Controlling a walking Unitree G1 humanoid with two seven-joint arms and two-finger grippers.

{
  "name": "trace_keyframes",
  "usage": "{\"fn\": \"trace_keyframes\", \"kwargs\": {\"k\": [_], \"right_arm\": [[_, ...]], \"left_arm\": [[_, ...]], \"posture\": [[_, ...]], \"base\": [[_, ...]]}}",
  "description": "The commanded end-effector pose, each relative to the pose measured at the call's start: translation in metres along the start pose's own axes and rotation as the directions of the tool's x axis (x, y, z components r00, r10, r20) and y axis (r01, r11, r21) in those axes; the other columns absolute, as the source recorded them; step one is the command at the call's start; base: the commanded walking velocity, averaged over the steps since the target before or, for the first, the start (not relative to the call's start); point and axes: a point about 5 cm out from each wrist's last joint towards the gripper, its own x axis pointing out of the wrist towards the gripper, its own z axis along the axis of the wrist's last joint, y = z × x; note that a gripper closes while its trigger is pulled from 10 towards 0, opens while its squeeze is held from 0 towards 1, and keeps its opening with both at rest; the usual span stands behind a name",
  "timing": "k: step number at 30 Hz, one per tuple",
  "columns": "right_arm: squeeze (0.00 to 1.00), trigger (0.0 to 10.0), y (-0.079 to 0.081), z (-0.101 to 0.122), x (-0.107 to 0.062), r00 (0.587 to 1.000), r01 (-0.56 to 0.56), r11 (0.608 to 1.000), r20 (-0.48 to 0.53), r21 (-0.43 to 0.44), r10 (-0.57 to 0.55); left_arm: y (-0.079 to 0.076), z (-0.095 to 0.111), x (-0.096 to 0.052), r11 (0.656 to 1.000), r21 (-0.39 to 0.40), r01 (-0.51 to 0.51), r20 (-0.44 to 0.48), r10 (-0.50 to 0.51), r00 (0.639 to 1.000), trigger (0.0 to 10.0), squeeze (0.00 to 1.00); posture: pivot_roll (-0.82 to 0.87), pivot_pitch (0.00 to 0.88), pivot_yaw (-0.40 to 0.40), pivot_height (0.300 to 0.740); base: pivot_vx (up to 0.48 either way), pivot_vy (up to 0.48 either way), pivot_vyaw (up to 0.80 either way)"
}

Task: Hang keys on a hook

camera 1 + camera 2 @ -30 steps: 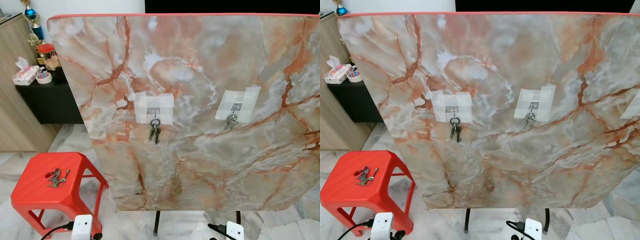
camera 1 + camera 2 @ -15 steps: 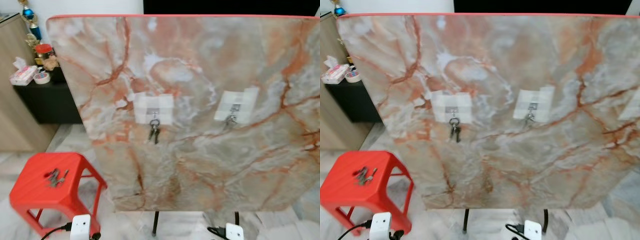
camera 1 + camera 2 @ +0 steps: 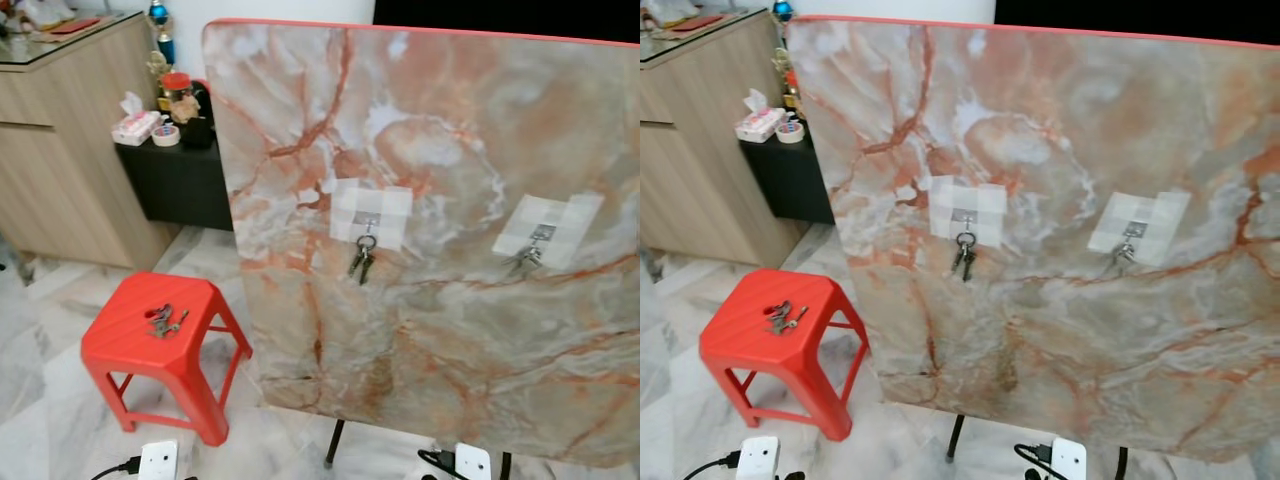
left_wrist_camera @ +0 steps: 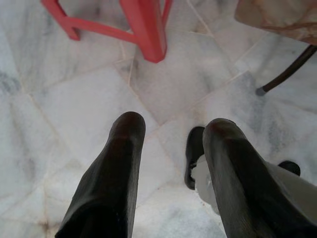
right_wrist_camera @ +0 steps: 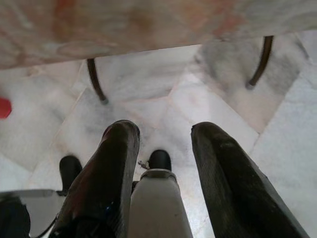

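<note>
Red plastic stool [image 3: 160,335] stands nearest, on the pale floor [image 4: 74,99], with a loose bunch of keys [image 3: 165,321] lying on its seat. Both arms hang low: the left gripper [image 4: 171,148] and the right gripper [image 5: 163,148] point at the floor, fingers spread and empty, well below the keys. Beside the stool leans a marble-patterned board [image 3: 450,330] carrying two taped hooks [image 3: 367,220], each holding keys. Beyond the stool sit a wooden cabinet [image 3: 60,170] and a black shelf [image 3: 180,180].

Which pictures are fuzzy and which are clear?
Eye views: slightly blurred, evenly lit; the keys on the stool show clearly. Left wrist view: the near fingers are soft, the floor crisper. Right wrist view: the board is blurred.
</note>
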Motion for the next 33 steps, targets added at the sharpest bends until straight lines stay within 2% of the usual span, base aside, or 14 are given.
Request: {"fn": "trace_keyframes", "kwargs": {"k": [1,15,33], "right_arm": [[0.00,10.0,-0.001,0.001,0.000,1.000,0.005,1.000,0.008,0.013,-0.005],[0.00,10.0,0.004,0.005,0.001,1.000,-0.004,0.999,0.009,-0.032,0.004],[0.00,10.0,0.011,0.006,0.002,1.000,-0.020,0.998,0.009,-0.053,0.020]], "left_arm": [[-0.001,-0.003,0.000,1.000,-0.010,-0.003,-0.021,0.003,1.000,10.0,0.00],[-0.005,-0.004,0.000,1.000,-0.015,-0.003,-0.020,0.003,1.000,10.0,0.00],[-0.001,-0.004,-0.001,1.000,-0.018,-0.011,-0.017,0.010,1.000,10.0,0.00]], "posture": [[0.06,0.000,-0.052,0.740],[0.06,0.017,-0.069,0.740],[0.06,0.028,-0.060,0.740]], "base": [[0.000,0.000,0.00],[0.000,0.401,0.00],[0.000,0.404,0.00]]}}
